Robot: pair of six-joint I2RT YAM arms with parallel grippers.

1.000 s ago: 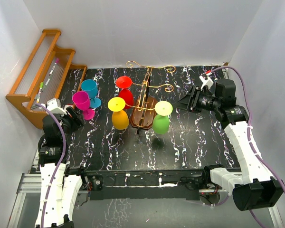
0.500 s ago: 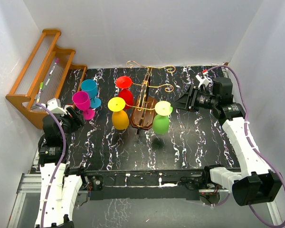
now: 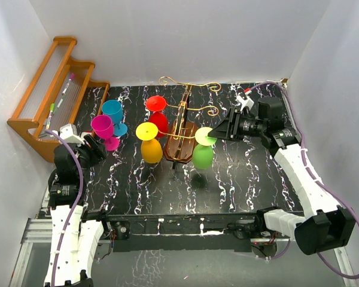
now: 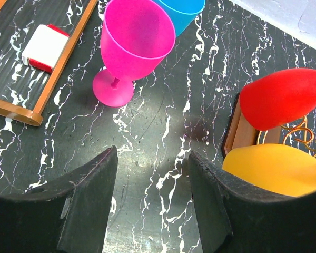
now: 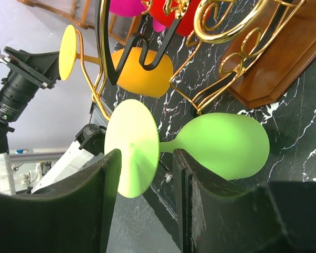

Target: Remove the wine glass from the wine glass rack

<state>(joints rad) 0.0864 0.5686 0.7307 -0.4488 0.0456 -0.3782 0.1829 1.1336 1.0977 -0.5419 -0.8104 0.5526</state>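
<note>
The wine glass rack [image 3: 180, 134] has a dark brown wooden base, a post and gold wire arms. A green glass [image 3: 203, 152], a yellow glass [image 3: 151, 146] and a red glass [image 3: 158, 119] hang upside down from it. My right gripper [image 3: 216, 135] is open, its jaws either side of the green glass's foot [image 5: 131, 155]; the bowl [image 5: 224, 146] hangs past the fingers. My left gripper [image 3: 94, 145] is open and empty, near the pink glass [image 4: 131, 45] that stands upright on the table.
A blue glass [image 3: 113, 115] stands upright behind the pink one. An orange-brown stepped shelf [image 3: 54, 89] with pens stands at the far left. A small white and red box [image 4: 45, 47] lies by the shelf. White walls close in the table on three sides.
My right gripper has moved left toward the rack and now has its open jaws around the green glass's foot. The left arm has not moved.
</note>
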